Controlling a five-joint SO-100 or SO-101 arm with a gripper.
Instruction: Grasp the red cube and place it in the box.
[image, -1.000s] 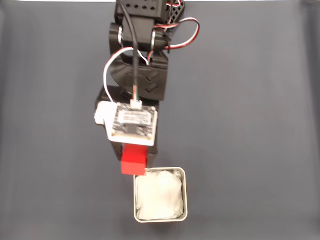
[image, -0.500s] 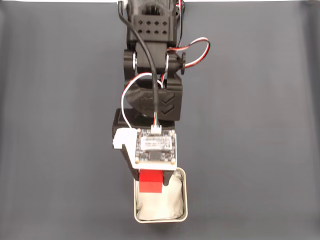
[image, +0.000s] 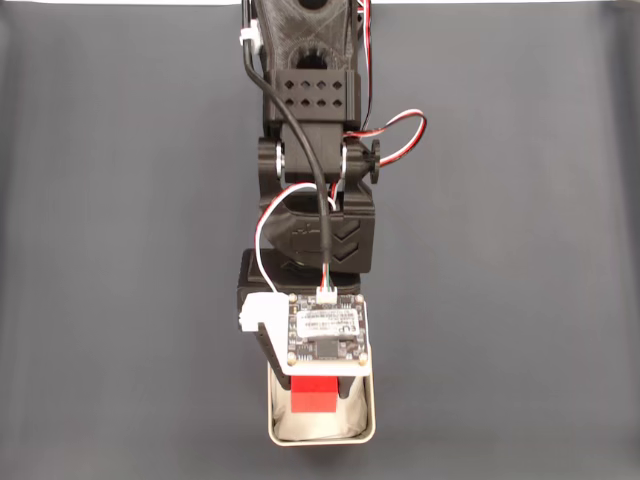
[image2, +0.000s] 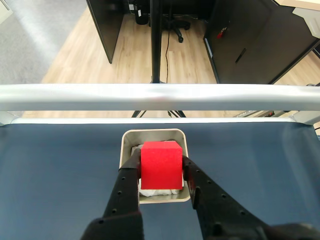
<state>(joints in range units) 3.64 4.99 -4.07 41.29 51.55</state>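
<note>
Fingers (image2: 134, 172) of the gripper (image2: 160, 167) press on the left and right faces of the red cube (image2: 161, 164) in the wrist view, holding it between them. The cube sits directly over the box (image2: 127, 141), whose pale rim frames it on the far side and on both flanks, with crumpled white lining (image2: 152, 192) visible just under the cube's near edge. Whether the cube touches the lining or hangs just above it cannot be told.

In the fixed view the black arm (image: 318, 190) reaches down the middle of the dark counter (image: 520, 250) from the top edge, with a white cable and red-and-white wires looping beside its joints. A small circuit board (image: 325, 336) on a white mount (it covers most of the gripper from this angle) lies over the top edge of the box (image: 372, 425). Just below the board, the red cube (image: 313, 398) shows inside the box's outline, in its upper half, with white lining (image: 315, 428) below it.

Beyond the counter's far edge, the wrist view shows a silver rail (image2: 160, 96) running across, and behind it a wooden floor (image2: 80, 55) with dark furniture panels and a black stand.
</note>
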